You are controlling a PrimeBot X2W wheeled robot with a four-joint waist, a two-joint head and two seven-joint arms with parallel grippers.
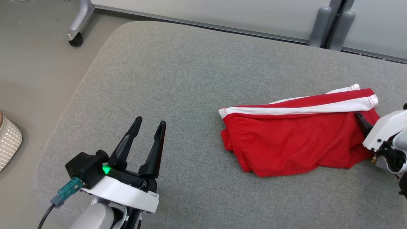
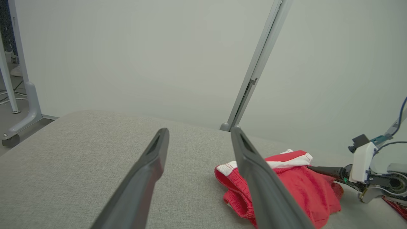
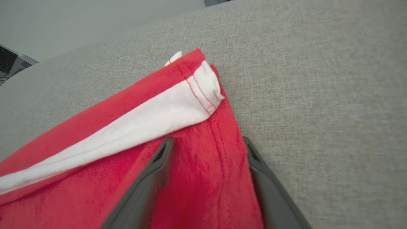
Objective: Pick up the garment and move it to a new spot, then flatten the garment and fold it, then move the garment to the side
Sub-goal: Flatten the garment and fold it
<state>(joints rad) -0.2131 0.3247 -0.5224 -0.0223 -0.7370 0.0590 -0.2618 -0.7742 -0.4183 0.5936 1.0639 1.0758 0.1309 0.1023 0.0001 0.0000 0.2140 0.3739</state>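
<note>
While the shorts [image 1: 295, 140] lie doubled over on the surface [image 1: 178, 79], the right tool [image 3: 207, 141] straddles their hem, jaws apart; the left tool [image 1: 150, 121] hangs spread and empty. Flattening and folding look partly done.

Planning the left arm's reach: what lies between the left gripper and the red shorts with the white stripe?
Just bare grey woven cushion top separates the left gripper from the red white-striped shorts, as the head view shows.
</note>
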